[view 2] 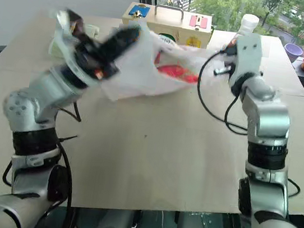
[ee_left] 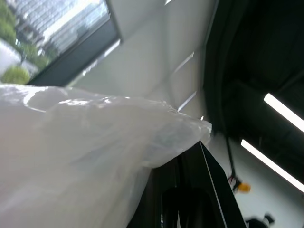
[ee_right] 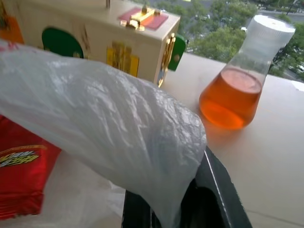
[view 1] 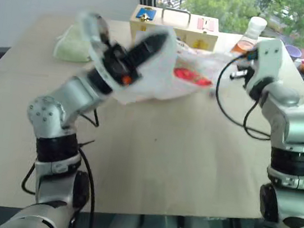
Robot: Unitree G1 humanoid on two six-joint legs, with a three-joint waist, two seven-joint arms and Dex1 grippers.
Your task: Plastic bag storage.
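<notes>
Both arms hold the plastic bag (view 1: 158, 72) up off the worktop (view 1: 156, 165), stretched between them in front of the wooden box (view 1: 175, 29). The left gripper (view 1: 150, 46) points up and inward, its jaws clenched on one edge of the film, which drapes over its fingers (ee_left: 190, 199) in the left wrist view. The right gripper (ee_right: 190, 199) has its jaws clenched on the other edge. A red snack packet (ee_right: 19, 166) lies inside the bag. A flask of orange liquid (ee_right: 237, 90) stands beside the box, and a green cloth (view 1: 73, 46) lies near the worktop's far left corner.
</notes>
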